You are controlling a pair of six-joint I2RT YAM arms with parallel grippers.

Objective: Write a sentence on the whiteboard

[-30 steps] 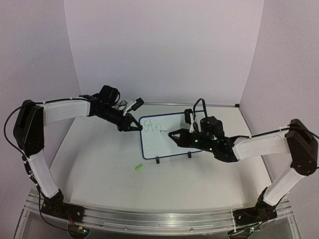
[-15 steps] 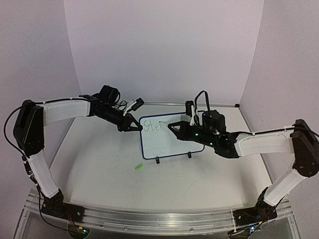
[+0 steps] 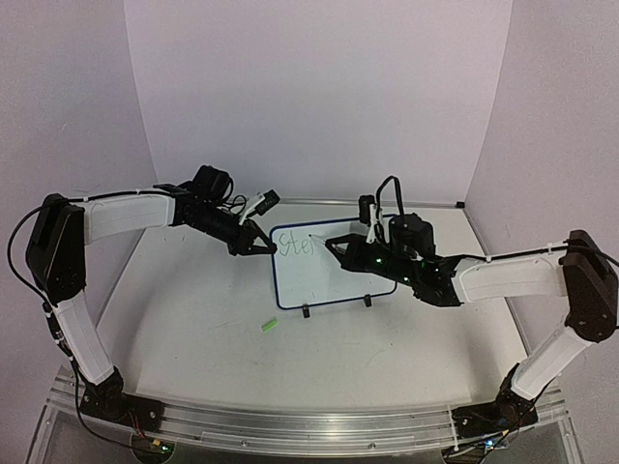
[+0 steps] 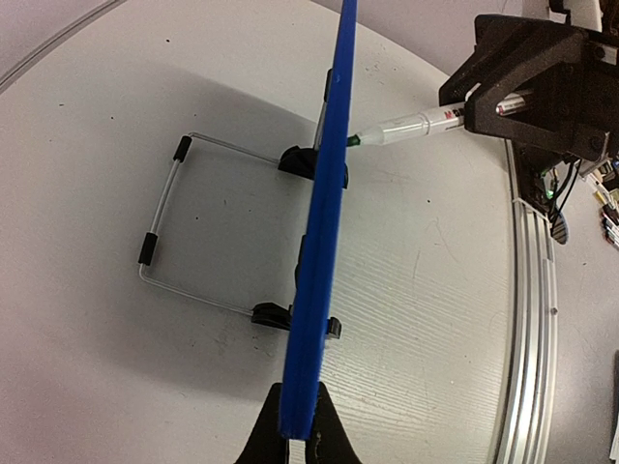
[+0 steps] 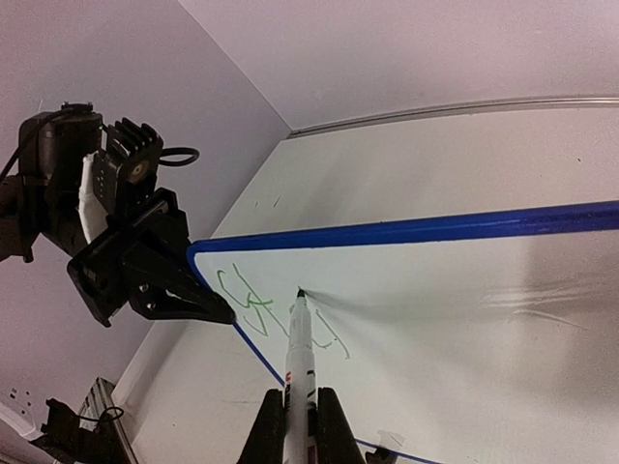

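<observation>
The whiteboard stands upright mid-table on two black clip feet, blue-framed. My left gripper is shut on its left frame edge; in the left wrist view the blue frame runs edge-on between my fingers, the wire stand behind. My right gripper is shut on a white marker, its tip touching the board near the top left. The sentence shows as a few greenish letters, about "Ste", also faint in the top view.
A small green marker cap lies on the table in front of the board's left side. The table's metal front rail runs along the near edge. Purple walls close in the back and sides.
My right gripper moved up and left with the marker, from the board's middle to near its top edge. Another stroke has appeared after "Ste". The left arm and board have not moved.
</observation>
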